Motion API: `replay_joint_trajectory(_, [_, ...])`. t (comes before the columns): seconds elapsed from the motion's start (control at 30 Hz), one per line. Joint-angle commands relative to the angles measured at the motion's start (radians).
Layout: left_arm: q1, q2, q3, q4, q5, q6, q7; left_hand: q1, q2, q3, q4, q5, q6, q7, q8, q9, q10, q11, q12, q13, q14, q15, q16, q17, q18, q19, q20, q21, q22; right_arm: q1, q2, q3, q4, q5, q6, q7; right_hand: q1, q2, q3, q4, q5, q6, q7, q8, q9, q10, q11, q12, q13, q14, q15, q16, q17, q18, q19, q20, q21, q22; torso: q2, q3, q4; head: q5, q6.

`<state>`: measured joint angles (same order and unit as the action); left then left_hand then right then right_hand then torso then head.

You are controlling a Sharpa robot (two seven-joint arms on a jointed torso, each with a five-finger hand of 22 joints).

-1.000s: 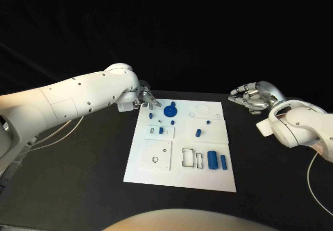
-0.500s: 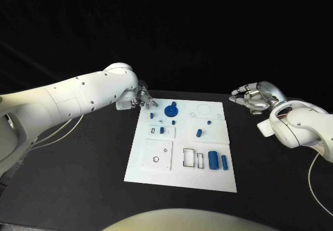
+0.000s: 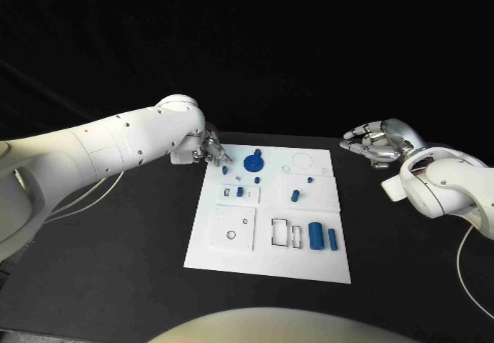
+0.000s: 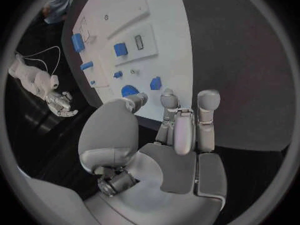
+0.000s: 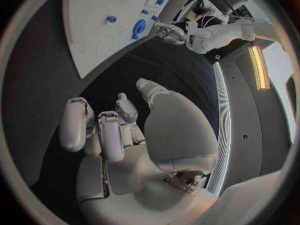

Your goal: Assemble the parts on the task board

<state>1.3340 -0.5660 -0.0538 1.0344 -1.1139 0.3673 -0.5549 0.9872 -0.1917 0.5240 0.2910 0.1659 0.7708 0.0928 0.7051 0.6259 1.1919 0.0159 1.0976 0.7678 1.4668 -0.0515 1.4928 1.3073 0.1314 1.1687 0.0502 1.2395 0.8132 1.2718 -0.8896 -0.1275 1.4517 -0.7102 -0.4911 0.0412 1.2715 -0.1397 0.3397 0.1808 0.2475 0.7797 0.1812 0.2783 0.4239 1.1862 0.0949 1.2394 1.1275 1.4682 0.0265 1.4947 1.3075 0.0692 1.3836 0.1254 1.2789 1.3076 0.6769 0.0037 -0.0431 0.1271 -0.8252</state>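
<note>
Your task board (image 3: pixel 270 257) lies mid-table, its blue parts (image 3: pixel 315 236) set in or lying on it. Your left hand (image 3: pixel 211 150) hovers at the board's far left corner, fingers apart, holding nothing. Your right hand (image 3: pixel 377 144) hangs well off the board's far right corner, fingers loosely curled and empty.

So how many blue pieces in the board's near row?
2, side by side near the board's right corner: a thick cylinder and a thinner cylinder outside it.
</note>
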Motion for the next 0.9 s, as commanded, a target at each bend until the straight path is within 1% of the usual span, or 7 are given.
replay_joint_trajectory(0.03, [-0.001, 0.003, -0.001, 0.002, 0.017, 0.051, 0.012, 0.009, 0.0, -0.005, -0.001, -0.001, 0.008, 0.001, -0.004, -0.002, -0.003, 0.002, 0.0, -0.001, 0.053, 0.008, -0.006, 0.071, 0.009, -0.001, 0.009, -0.003, -0.001, 0.0, 0.001, 0.0, 0.0, -0.005, 0.001, 0.007, 0.002, -0.006, -0.001, 0.007, 0.006, -0.009, 0.0, 0.003, 0.002, -0.003, 0.0, -0.005, 0.0, 0.055, -0.008, -0.002, 0.077, 0.011, -0.005, -0.002, -0.003, 0.032, -0.001, 0.0001, 0.0009, 0.001, 0.0])
replay_joint_trajectory(0.27, [-0.001, 0.003, -0.002, 0.008, 0.022, 0.059, 0.015, 0.019, 0.006, -0.006, -0.002, -0.001, 0.017, 0.0, -0.002, -0.005, -0.002, 0.001, 0.003, 0.001, 0.053, 0.007, -0.005, 0.072, 0.009, -0.001, 0.01, -0.003, 0.001, 0.0, 0.003, 0.0, -0.001, -0.005, 0.002, 0.007, 0.002, -0.006, -0.001, 0.007, 0.006, -0.009, 0.0, 0.003, 0.002, -0.003, 0.0, -0.005, 0.0, 0.055, -0.008, -0.002, 0.077, 0.011, -0.005, -0.002, -0.003, 0.032, -0.001, 0.0008, 0.0002, 0.003, -0.002])
replay_joint_trajectory(0.47, [-0.002, 0.003, -0.002, 0.009, 0.024, 0.054, 0.019, 0.031, 0.01, -0.007, -0.003, 0.0, 0.023, -0.001, 0.001, -0.007, -0.002, 0.0, 0.004, 0.001, 0.053, 0.006, -0.005, 0.072, 0.009, -0.001, 0.01, -0.003, 0.001, 0.0, 0.003, 0.0, -0.001, -0.005, 0.002, 0.006, 0.002, -0.006, -0.001, 0.007, 0.006, -0.009, 0.0, 0.003, 0.002, -0.003, 0.0, -0.005, 0.0, 0.055, -0.008, -0.002, 0.077, 0.011, -0.005, -0.002, -0.003, 0.032, -0.001, 0.0004, 0.0011, 0.002, -0.002])
replay_joint_trajectory(0.7, [-0.002, 0.004, -0.002, 0.006, 0.026, 0.042, 0.021, 0.065, 0.029, -0.002, -0.004, 0.001, 0.031, -0.005, 0.005, -0.013, 0.0, -0.003, 0.009, 0.002, 0.053, 0.004, -0.004, 0.074, 0.009, 0.0, 0.009, -0.001, 0.005, 0.0, 0.004, 0.0, -0.001, -0.005, 0.003, 0.006, 0.003, -0.006, -0.001, 0.008, 0.007, -0.011, 0.0, 0.006, 0.002, -0.003, 0.0, -0.005, -0.001, 0.055, -0.008, -0.003, 0.076, 0.011, -0.006, -0.003, -0.006, 0.03, 0.0, 0.0006, -0.0002, 0.003, -0.004])
replay_joint_trajectory(0.9, [-0.003, 0.008, -0.003, -0.002, 0.032, 0.035, 0.024, 0.092, 0.037, 0.001, -0.007, 0.0, 0.031, -0.006, 0.007, -0.017, 0.0, -0.004, 0.01, 0.0, 0.053, 0.003, -0.004, 0.074, 0.009, 0.001, 0.008, 0.0, 0.007, 0.0, 0.004, 0.0, -0.002, -0.005, 0.003, 0.006, 0.003, -0.006, -0.001, 0.008, 0.007, -0.011, 0.0, 0.006, 0.002, -0.003, 0.0, -0.005, -0.001, 0.055, -0.008, -0.003, 0.076, 0.011, -0.006, -0.003, -0.006, 0.03, 0.0, 0.0003, -0.0003, 0.001, -0.007])
